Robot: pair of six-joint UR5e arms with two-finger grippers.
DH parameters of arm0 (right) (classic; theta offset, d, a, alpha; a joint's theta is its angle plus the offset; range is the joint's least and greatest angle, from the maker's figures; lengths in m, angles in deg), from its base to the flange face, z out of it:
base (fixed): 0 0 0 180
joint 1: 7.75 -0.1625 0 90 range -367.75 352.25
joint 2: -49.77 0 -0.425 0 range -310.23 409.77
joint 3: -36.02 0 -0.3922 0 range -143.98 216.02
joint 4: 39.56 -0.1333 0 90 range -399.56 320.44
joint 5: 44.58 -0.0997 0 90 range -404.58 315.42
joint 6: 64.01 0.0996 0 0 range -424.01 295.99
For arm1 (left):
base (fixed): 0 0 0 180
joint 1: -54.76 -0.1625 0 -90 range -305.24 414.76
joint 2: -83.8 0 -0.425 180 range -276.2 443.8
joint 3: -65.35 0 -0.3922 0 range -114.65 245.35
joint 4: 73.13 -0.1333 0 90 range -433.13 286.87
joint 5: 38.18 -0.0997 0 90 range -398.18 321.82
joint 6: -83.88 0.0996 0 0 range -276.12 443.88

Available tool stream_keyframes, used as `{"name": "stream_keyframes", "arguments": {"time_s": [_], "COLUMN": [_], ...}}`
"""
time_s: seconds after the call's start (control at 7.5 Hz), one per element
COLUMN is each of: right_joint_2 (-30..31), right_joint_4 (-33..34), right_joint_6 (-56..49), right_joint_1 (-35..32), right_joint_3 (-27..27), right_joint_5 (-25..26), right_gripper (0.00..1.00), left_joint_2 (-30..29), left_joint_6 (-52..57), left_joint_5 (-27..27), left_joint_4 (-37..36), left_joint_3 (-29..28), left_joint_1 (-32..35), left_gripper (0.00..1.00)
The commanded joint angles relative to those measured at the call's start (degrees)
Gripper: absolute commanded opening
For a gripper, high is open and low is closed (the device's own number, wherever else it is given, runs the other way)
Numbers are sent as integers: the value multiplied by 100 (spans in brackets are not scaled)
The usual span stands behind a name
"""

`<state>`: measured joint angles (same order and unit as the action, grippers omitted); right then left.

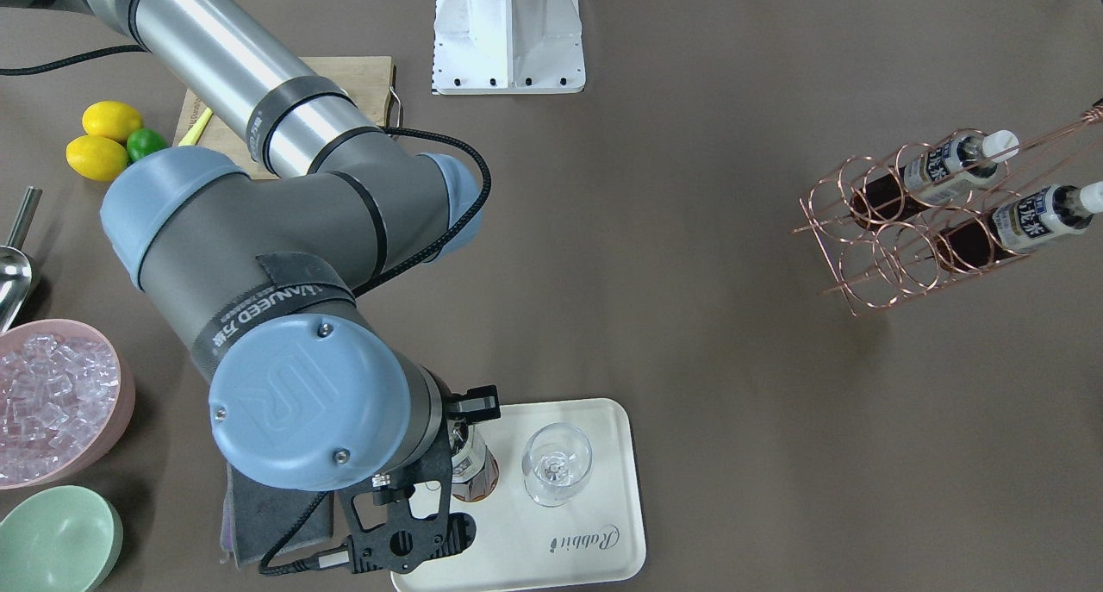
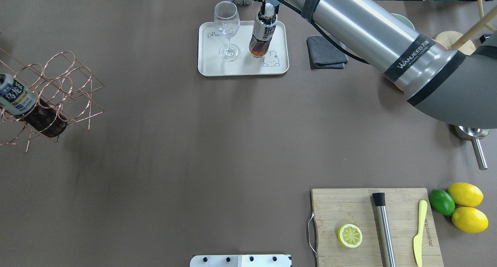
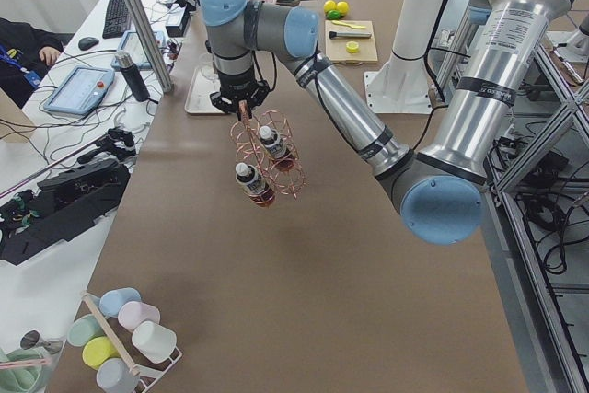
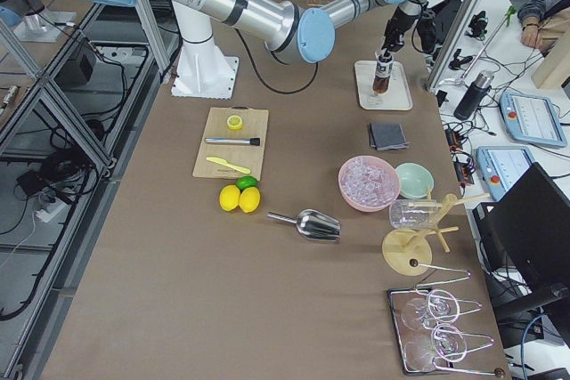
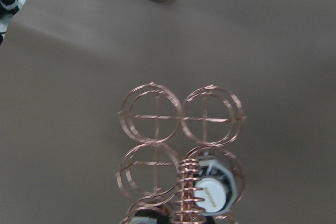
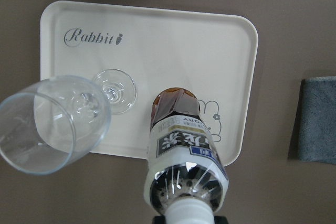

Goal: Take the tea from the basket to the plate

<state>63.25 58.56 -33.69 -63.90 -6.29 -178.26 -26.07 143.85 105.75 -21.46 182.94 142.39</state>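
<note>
- Cap end of the tea (image 6: 184,145) fills the bottom of the right wrist view. Its base reaches down to the plate (image 6: 157,30), just beside the rabbit drawing (image 6: 214,121).
- Right hand (image 2: 268,9) pinches the tea at the cap. Bottle is about upright; base on or just off the plate, cannot tell which.
- Step in hand, my reading: set down and release. Lower straight, spread the fingers only once the base sits flat, then lift straight up.
- Glass (image 6: 52,124) stands just left of the tea; keep clear of its bowl on the retreat.
- Tea: clear bottle, dark reddish-brown drink, white cap, white-and-blue label.
- Left hand (image 3: 242,98) is at the handle of the basket (image 1: 896,230), far left; it grips the handle and holds the basket in the air. Two bottles sit in it.
</note>
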Motion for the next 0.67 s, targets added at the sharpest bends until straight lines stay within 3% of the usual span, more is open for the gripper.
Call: {"name": "stream_keyframes", "arguments": {"time_s": [0.0, 0.27, 0.4, 0.53], "right_joint_2": [-92, -92, -83, -83], "right_joint_4": [383, 392, 401, 418], "right_joint_6": [-659, -660, -660, -660], "right_joint_1": [69, 104, 113, 113], "right_joint_3": [-40, -58, -67, -93], "right_joint_5": [158, 211, 228, 281], "right_gripper": [18, 23, 35, 54], "left_joint_2": [18, -375, -491, -431], "left_joint_6": [1004, 1156, 1401, 1429], "left_joint_5": [-426, -655, -655, -655], "left_joint_4": [0, 71, 236, 743], "left_joint_3": [-298, -735, -938, -1192], "left_joint_1": [245, 201, 158, 79], "left_gripper": [0, 0, 0, 0]}}
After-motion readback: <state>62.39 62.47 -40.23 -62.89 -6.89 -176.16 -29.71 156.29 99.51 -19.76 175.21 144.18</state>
